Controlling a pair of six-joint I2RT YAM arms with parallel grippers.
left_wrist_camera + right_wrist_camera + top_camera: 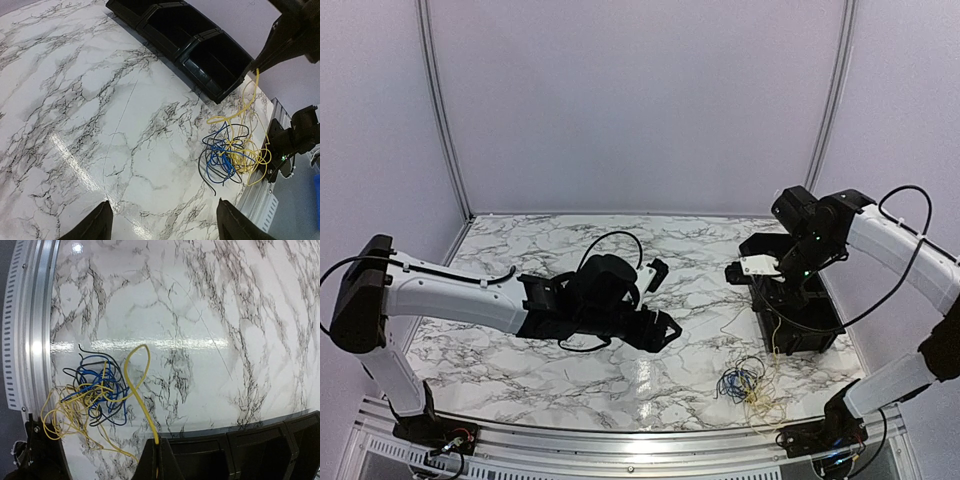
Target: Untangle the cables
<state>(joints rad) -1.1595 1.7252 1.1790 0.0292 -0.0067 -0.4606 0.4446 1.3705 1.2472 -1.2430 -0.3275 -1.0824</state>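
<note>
Left arm [450, 295] and right arm [895, 245]: white link shells, black joint housings, black bases. Thick black cables [908, 187] loop loosely outside each arm. Left gripper [165, 227] — black, tapered fingers [97, 225], matte finish. Right base [295, 135] carries a small green light.

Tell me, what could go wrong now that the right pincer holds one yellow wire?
1. The yellow wire in the right pincer runs into the tangle with the blue and black ones; pulling may lift the bundle or tighten it.
2. The left pincer is open and apart from the tangle, so nothing holds it down.
3. The wire hangs beside the black bin and might catch on its rim.
</note>
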